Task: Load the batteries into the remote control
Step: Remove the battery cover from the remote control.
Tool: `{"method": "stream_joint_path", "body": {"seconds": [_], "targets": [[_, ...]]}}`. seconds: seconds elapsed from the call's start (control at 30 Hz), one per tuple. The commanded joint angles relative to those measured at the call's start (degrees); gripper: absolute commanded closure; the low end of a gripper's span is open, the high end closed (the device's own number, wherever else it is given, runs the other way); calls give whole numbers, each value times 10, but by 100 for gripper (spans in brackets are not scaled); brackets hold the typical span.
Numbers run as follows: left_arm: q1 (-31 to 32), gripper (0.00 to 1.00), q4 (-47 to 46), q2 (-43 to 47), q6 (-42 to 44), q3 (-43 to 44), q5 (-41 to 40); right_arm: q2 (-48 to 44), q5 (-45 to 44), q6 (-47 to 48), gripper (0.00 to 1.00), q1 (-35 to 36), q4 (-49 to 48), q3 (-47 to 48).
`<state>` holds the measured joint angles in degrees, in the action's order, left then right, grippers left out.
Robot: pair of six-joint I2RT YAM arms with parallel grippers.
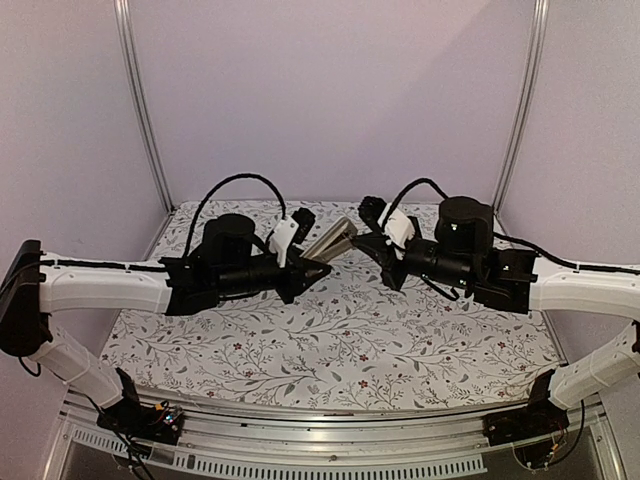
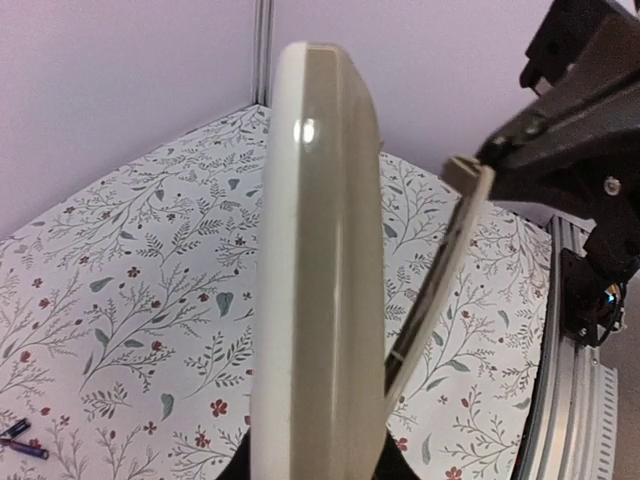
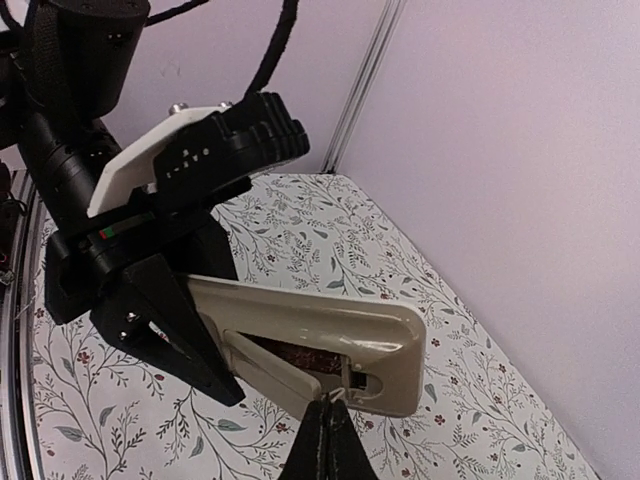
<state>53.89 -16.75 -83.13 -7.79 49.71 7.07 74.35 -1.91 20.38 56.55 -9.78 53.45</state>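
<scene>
Remote (image 2: 315,280) is up in the air over the far middle of the tabletop (image 1: 330,345). From my seat I read it as clamped at one end by the left fingers (image 3: 168,312), which sit narrowly apart, only as wide as the slim body between them. On the left wrist view it stands nearly upright and edge-on, the white face to the left and the tan-grey back to the right. The right wrist view shows me that back from the other side: the dark recess (image 3: 300,355) is exposed and something brownish lies in it (I cannot tell what it is). The cover (image 2: 438,280) meets the remote at one end and swings out from the back at the other, leaving a wedge of gap between them. The right fingers (image 3: 322,445) are closed all the way, their tips meeting on the free end of that cover, close to the corner of the remote. From above, the two arms reach inward toward each other and the remote slants between their tips. Batteries (image 2: 24,447), two little dark sticks, lie near each other on the tabletop, well apart from the remote, at the lower left of the left wrist view.
</scene>
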Motion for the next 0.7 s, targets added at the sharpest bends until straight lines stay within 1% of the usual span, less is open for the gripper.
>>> {"method": "stream_joint_path", "body": {"seconds": [0.0,0.17,0.3,0.47,0.53,0.57,0.63,0.67], "targets": [[-36,88,15,-1,-3,16,-53,-13,53,-16,100,10,14,-10],[-41,88,26,-19,8,22,-61,-26,36,-25,100,10,15,-18],[-41,88,24,-32,5,27,-66,-17,-19,-29,100,7,20,-15],[-42,88,26,-34,14,33,-62,8,-32,-72,100,-16,56,5],[-42,88,20,-25,20,27,-43,11,-21,-90,91,-31,69,10],[-43,88,15,-19,26,22,-29,10,-2,-104,82,-41,72,12],[-43,87,5,-6,41,9,13,3,68,-117,61,-62,74,11],[-43,87,3,-1,51,5,42,-1,101,-118,53,-70,73,10]]}}
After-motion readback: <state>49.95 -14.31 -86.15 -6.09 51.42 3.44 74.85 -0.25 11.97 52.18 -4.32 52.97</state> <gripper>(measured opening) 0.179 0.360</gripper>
